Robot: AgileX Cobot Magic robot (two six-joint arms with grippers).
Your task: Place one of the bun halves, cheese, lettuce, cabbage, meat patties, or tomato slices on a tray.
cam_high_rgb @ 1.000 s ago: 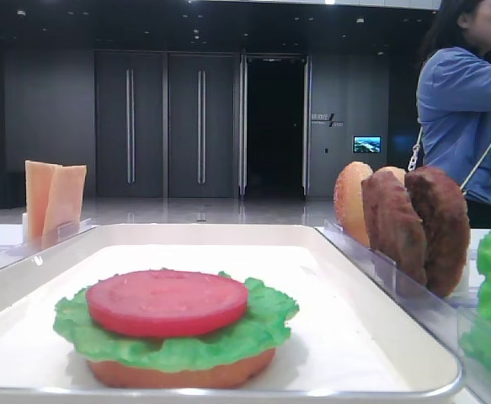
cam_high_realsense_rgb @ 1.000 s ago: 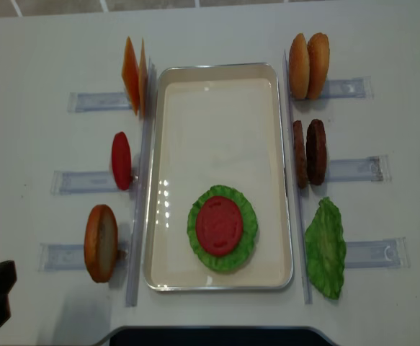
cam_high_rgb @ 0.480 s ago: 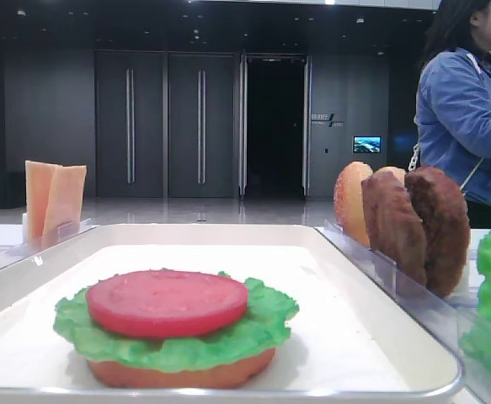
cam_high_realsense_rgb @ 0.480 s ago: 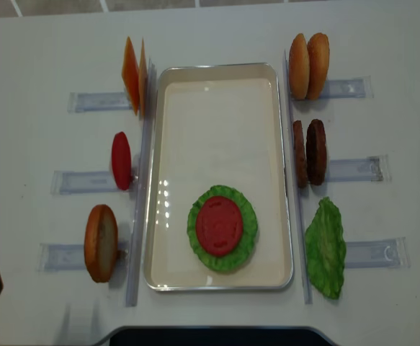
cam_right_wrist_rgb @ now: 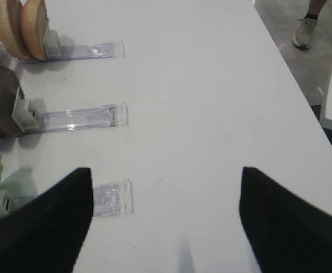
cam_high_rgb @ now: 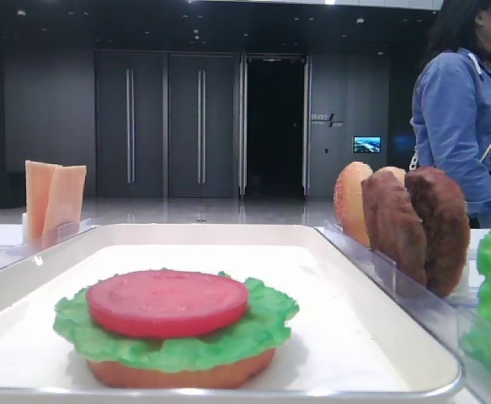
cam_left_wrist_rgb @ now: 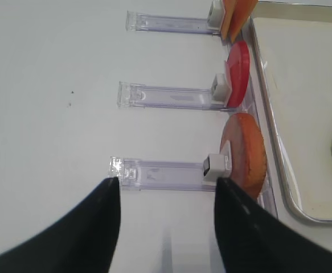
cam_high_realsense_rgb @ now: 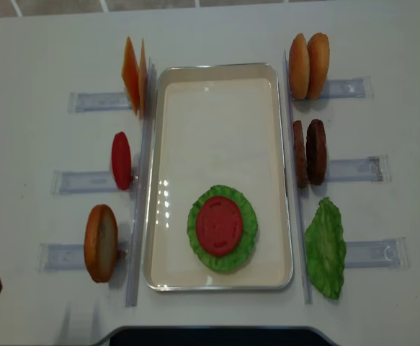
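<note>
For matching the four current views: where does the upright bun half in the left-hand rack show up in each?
Front exterior view: not in it.
Overhead exterior view: bun half at lower left, just outside the tray.
Left wrist view: right of centre, at the near rack's end.
Right wrist view: not in it; those buns are the right-hand pair.
Shared landmark: the tray's left rim.

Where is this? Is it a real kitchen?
Probably not a kitchen: it looks like a demo table in a big lobby or showroom. Behind the white tray are tall dark doors and a passer-by in a blue jacket, and the burger stack looks like toy food.
</note>
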